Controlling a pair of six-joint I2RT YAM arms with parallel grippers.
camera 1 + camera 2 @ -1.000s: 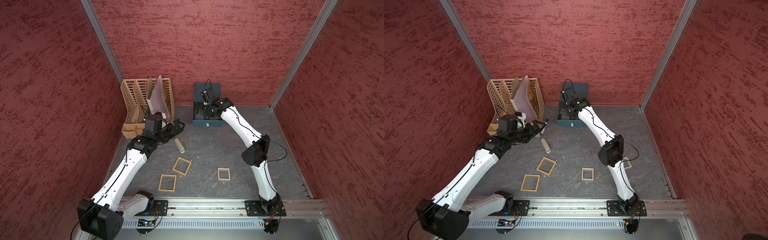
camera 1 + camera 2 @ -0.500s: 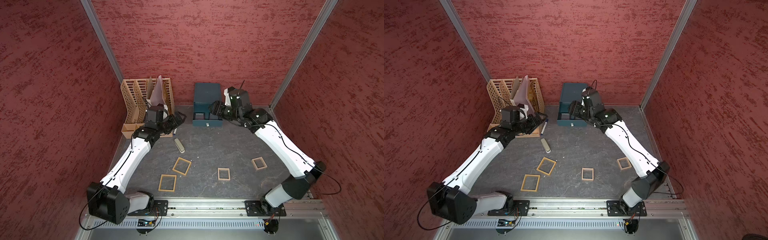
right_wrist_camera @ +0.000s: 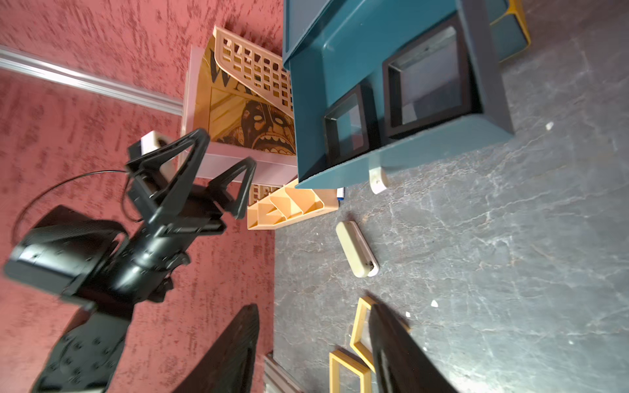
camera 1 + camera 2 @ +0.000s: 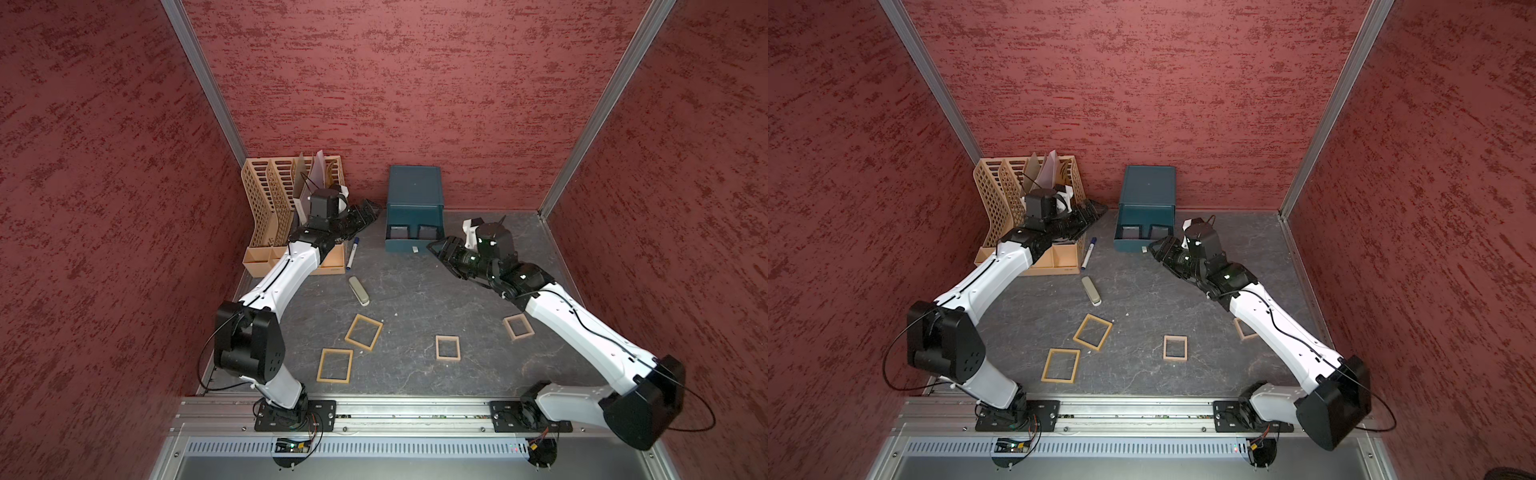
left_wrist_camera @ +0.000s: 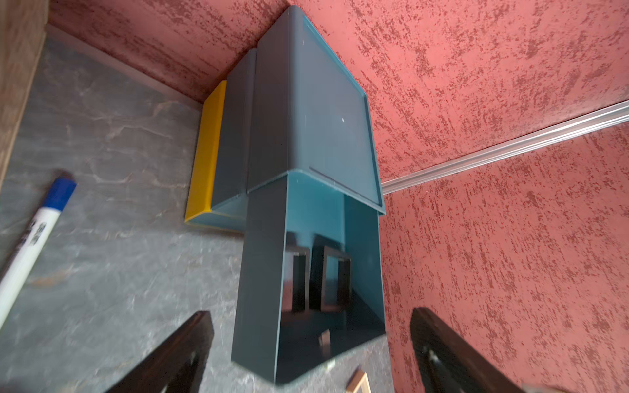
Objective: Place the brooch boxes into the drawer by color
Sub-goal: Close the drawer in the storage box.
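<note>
1. Two black brooch boxes (image 3: 427, 80) sat side by side in the open drawer (image 4: 409, 247); the black set looked sorted.
2. Four tan brooch boxes (image 4: 448, 348) lay flat on the table (image 4: 415, 299), well apart from the drawer, probably meant for another compartment.
3. Right gripper (image 4: 437, 248) hung just in front of the drawer, jaws apart, empty.
4. Left gripper (image 3: 225, 148) was beside the file rack (image 4: 266, 199), spread wide, empty, facing the drawer.
</note>
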